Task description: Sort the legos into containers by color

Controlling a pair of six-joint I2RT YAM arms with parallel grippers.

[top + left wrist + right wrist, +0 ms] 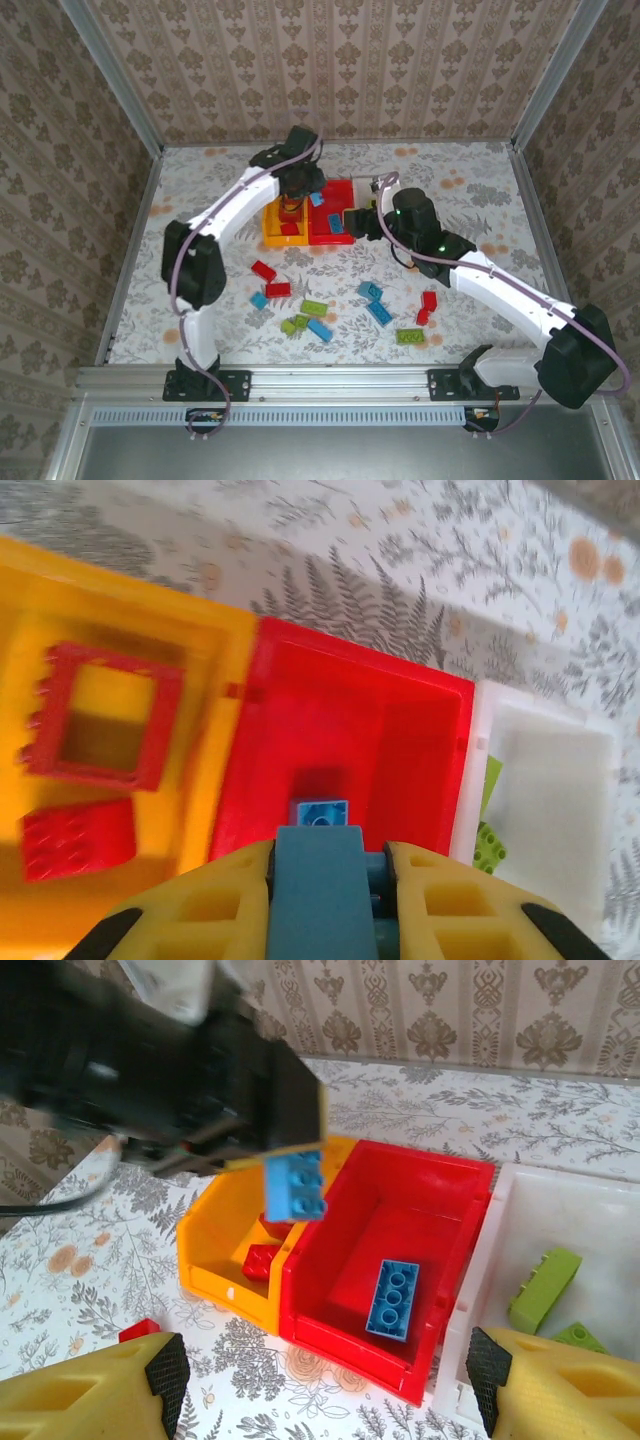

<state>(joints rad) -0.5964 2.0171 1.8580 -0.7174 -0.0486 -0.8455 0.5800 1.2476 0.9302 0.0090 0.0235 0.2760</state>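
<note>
You are clamping the left gripper (326, 855) on a blue brick (295, 1185), with its yellow fingers pressing on either side. The brick is hanging below the jaws, above the rim of the red bin (350, 710). It is over that bin's left side, close to the wall next to the yellow-orange bin (215, 640).

You are holding the right gripper (322, 1380) with its fingers spread wide apart and nothing between them. It is hovering at the near right of the bins, with the white bin (560, 1200) just beyond its right finger and the red bin straight ahead.

A second blue brick (392, 1300) is lying flat on the red bin's floor, toward its near side and well below the held one. The open red frame (100, 715) and a red brick (78, 840) are sitting in the yellow-orange bin, left of the held brick. Two lime green bricks (545, 1290) are lying in the white bin.

The three bins are standing side by side, touching, at the far middle of the table (480, 200). The loose legos (320, 330) in red, blue and green are lying scattered on the near half, well apart from both grippers.
</note>
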